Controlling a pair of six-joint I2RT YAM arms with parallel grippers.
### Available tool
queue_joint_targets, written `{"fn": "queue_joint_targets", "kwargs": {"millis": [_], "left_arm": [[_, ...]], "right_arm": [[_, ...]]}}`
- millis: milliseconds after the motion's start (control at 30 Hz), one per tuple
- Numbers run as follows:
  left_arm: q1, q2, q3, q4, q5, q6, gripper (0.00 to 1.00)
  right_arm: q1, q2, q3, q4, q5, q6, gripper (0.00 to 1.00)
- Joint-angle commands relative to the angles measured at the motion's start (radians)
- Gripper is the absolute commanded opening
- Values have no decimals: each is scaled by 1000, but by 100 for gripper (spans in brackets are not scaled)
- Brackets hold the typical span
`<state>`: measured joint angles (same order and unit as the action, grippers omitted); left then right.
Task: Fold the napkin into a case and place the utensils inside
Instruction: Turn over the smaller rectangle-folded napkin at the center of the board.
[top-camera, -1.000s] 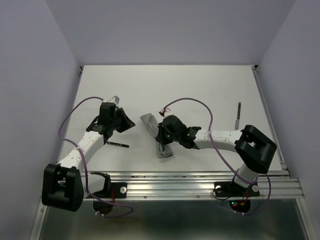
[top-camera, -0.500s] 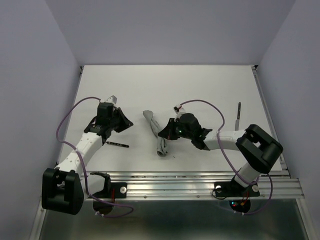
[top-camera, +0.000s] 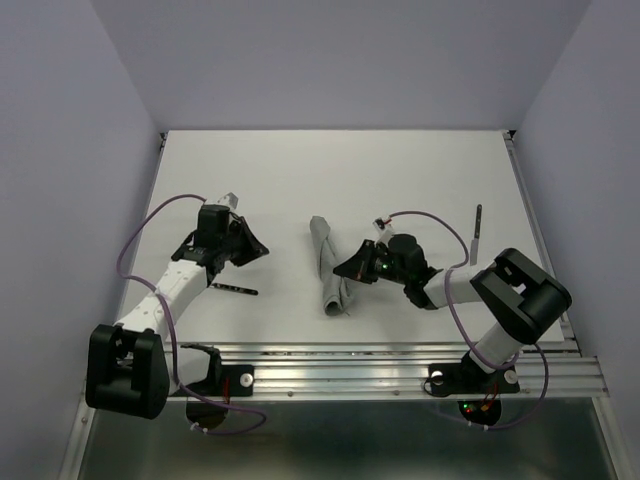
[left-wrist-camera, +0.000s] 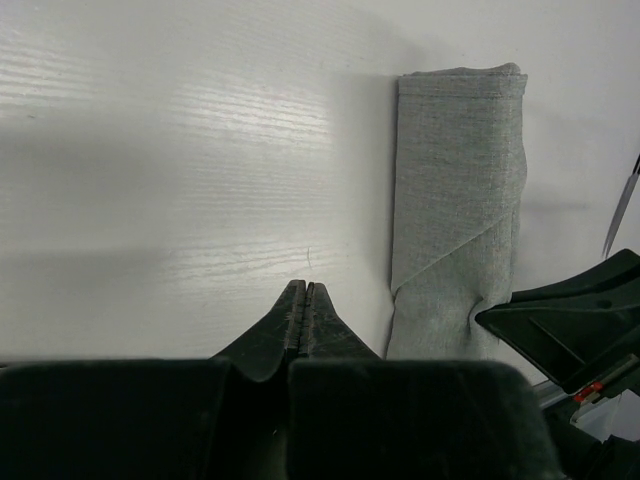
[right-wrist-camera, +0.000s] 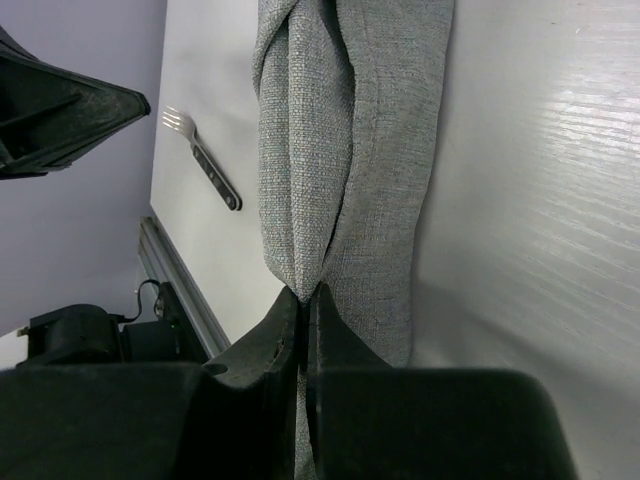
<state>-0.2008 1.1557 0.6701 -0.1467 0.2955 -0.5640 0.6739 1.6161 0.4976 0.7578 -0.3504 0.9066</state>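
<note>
Left jaws together; right jaws seemingly pinch the case (right-wrist-camera: 350, 150); fork (right-wrist-camera: 205, 160) lies outside, tines visible only from right wrist.

Far bench (top-camera: 330, 165) open, near half cluttered
Folded napkin (top-camera: 325, 255) lies mid-bench; fork (top-camera: 233, 288) to its left, knife (top-camera: 477, 228) well apart to its right.

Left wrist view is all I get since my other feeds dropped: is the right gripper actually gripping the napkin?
Observer: Yes. The right wrist view shows the right gripper shut on a fold of the napkin.
Operator: Where is the fork?
Observer: The fork lies flat on the table, left of the napkin near the front edge, apart from the cloth.
Operator: I only see a knife tip.
Observer: The knife lies at the table's far right, well apart from the napkin, with nothing touching it.
</note>
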Motion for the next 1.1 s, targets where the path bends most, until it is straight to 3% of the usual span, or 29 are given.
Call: {"fn": "queue_joint_targets", "kwargs": {"millis": [0, 333, 467, 633, 800, 1000, 1067], "left_arm": [[3, 9, 48, 22, 24, 23, 0], [1, 33, 43, 29, 36, 39, 0], [-26, 79, 65, 24, 56, 62, 0], [-86, 145, 129, 29, 44, 53, 0], [-199, 271, 262, 33, 30, 50, 0], [-264, 448, 417, 61, 86, 58, 0], [-287, 493, 459, 61, 119, 62, 0]], "right_arm": [[-19, 7, -27, 164, -64, 29, 1], [-57, 18, -71, 170, -78, 6, 1], [-91, 28, -82, 164, -101, -9, 9], [-100, 15, -93, 109, -95, -40, 53], [-109, -143, -76, -177, 54, -142, 73], [-109, -352, -45, -512, 174, -219, 76], [-109, -416, -15, -654, 221, -247, 70]]}}
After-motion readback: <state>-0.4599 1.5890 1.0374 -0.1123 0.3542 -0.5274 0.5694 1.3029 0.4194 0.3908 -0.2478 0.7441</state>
